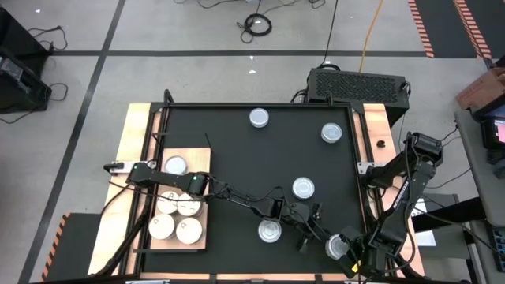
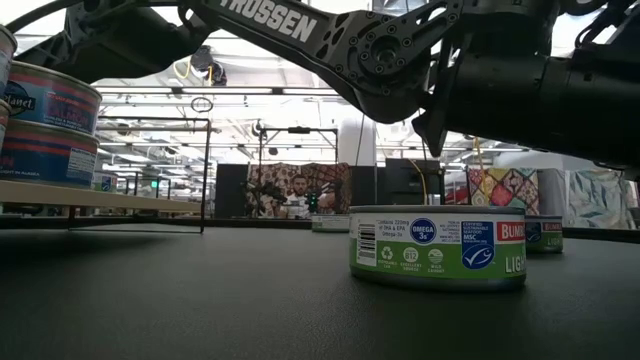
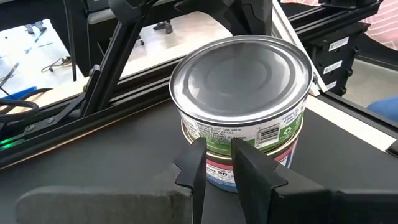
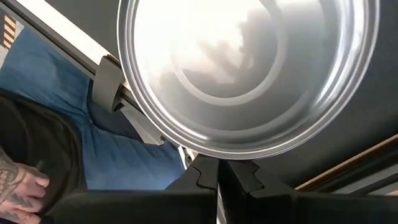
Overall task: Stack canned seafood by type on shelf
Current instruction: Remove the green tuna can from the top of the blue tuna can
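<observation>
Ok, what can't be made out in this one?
Low view: the round flat tins on the light-brown wooden shelf are cut by the left edge; count unclear.
Right wrist view: the silver-topped round tin fills the frame; its label is unseen.
High view: from overhead, no side label shows.

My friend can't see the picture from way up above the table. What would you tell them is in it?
Two dark robot arms reach over a black mat. The left hand and right hand meet near a silver-topped can at the front edge. Four more silver cans lie scattered, and four cream-topped cans and one silver-topped can sit on a wooden board at left.
</observation>
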Motion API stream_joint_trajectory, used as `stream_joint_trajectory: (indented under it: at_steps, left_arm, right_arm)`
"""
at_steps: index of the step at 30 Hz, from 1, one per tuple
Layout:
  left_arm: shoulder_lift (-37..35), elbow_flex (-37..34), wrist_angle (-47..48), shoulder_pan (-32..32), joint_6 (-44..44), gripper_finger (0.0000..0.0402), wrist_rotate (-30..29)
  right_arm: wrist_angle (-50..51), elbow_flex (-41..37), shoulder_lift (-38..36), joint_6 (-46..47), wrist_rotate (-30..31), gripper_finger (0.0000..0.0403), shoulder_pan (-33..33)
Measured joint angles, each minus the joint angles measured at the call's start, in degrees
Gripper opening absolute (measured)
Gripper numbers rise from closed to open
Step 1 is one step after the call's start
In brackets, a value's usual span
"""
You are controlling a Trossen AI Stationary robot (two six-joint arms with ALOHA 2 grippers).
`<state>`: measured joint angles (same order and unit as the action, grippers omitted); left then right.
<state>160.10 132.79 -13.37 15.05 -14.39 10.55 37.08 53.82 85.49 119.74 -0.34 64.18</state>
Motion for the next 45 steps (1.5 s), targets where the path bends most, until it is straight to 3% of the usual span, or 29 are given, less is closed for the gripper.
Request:
stream_joint_trajectory:
  at_steps: [29, 45]
  left_arm:
    - [-1.27, -0.09, 0.33, -1.42, 0.09, 0.0081, -0.59]
    - [-1.27, -0.07, 0.68, -3.40, 0.11, 0.0081, -3.05]
  right_arm:
    - [3.20, -0.02, 0.00, -0.85, 0.95, 0.0000, -0.13]
    - [13.14, -0.02, -4.26, -5.12, 1.56, 0.0000, -2.82]
